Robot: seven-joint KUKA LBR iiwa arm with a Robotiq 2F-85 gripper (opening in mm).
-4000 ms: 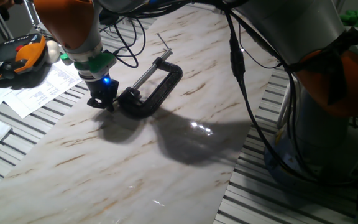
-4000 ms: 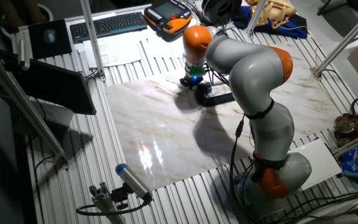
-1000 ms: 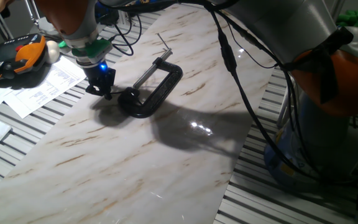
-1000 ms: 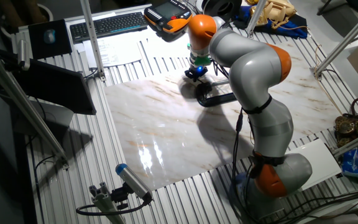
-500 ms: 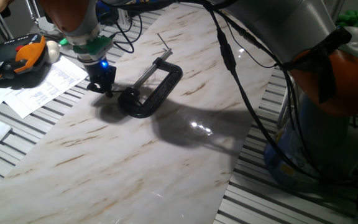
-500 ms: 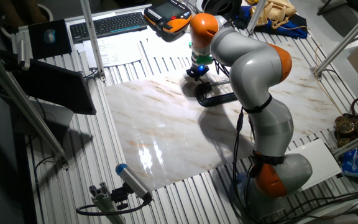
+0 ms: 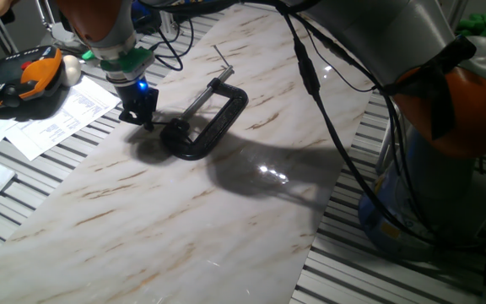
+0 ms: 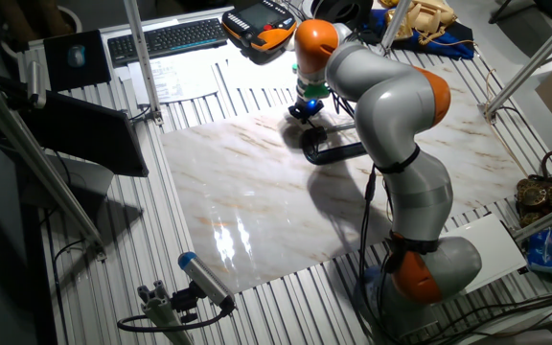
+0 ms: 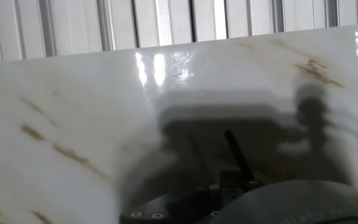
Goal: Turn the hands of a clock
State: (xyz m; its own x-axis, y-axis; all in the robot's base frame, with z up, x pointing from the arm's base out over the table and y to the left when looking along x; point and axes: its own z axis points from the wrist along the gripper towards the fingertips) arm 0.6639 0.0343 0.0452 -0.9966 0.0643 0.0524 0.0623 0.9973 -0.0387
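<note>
A black C-clamp (image 7: 213, 118) lies flat on the marble board, also in the other fixed view (image 8: 332, 151). Its silver threaded rod (image 7: 199, 100) runs to the far end. There the handle, a thin dark cross-pin (image 7: 220, 57), sticks through the screw's end. My gripper (image 7: 139, 120) hangs just left of the clamp's near curved end, apart from it and a little above the board; the other fixed view (image 8: 305, 111) shows it too. Its fingers read as one dark lump, so the opening is unclear. The hand view shows marble, shadow, table slats and dark parts with a thin rod, but no clear view of the clamp.
An orange-and-black handheld pendant (image 7: 24, 78) and loose papers (image 7: 53, 122) lie left of the board on the slatted table. Black cables (image 7: 171, 51) trail behind the gripper. A keyboard (image 8: 166, 38) is at the back. The arm's base (image 8: 429, 268) stands at the board's near right.
Since four seconds ago the gripper has lifted and moved away from the near side of the clamp's end. Over the last second it has drifted slightly toward the clamp. The clamp has not moved.
</note>
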